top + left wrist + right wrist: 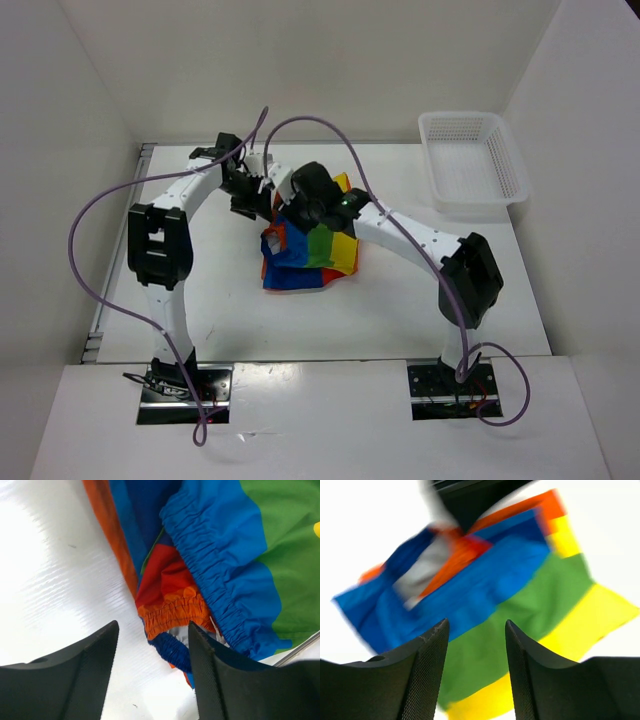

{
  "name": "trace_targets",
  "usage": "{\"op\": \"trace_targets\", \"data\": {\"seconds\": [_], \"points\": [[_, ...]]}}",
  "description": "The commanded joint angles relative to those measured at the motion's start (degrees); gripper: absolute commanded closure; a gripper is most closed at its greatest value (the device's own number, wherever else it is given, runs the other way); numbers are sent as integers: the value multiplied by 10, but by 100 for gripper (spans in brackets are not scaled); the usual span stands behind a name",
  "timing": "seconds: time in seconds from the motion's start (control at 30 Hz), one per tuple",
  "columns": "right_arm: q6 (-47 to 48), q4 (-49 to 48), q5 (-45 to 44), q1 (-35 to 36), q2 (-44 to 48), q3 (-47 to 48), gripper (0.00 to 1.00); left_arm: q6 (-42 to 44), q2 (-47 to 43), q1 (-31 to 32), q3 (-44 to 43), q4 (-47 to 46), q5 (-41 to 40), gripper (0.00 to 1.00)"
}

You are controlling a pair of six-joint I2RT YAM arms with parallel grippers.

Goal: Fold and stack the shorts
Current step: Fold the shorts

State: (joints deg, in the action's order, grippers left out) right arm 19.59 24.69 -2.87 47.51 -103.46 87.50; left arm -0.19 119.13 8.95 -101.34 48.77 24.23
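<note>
Rainbow shorts (305, 255) are seen crumpled mid-tabletop (490, 300), btwn both arms. Left fingers (92, 675) are held apart at the orange waistband (172, 612), nothing clamped. Right fingers (425, 675) are likewise spread above the stripes.

The shorts (495, 595) blurred throughout my right wrist view, cut off at upper right in my left wrist view — from above, my wrists (318, 190) hide their upper edge

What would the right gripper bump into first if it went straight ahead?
Probably the shorts: the right gripper points at their blue and green stripes. The blurry view hides how near they are.
</note>
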Motion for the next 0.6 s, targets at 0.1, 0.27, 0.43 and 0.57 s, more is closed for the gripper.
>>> {"op": "trace_targets", "data": {"seconds": [0.1,0.27,0.43,0.57], "points": [[-47,-33,19,-19,-29,41,39,2,-3,14,42,37,20,31],[10,11,115,-19,-17,6,24,2,16,14,53,23,8,34],[77,5,81,11,-4,-58,22,2,40,19,48,11,3,53],[84,-34,18,28,-24,-78,29,2,65,19,34,5,14,65]]}}
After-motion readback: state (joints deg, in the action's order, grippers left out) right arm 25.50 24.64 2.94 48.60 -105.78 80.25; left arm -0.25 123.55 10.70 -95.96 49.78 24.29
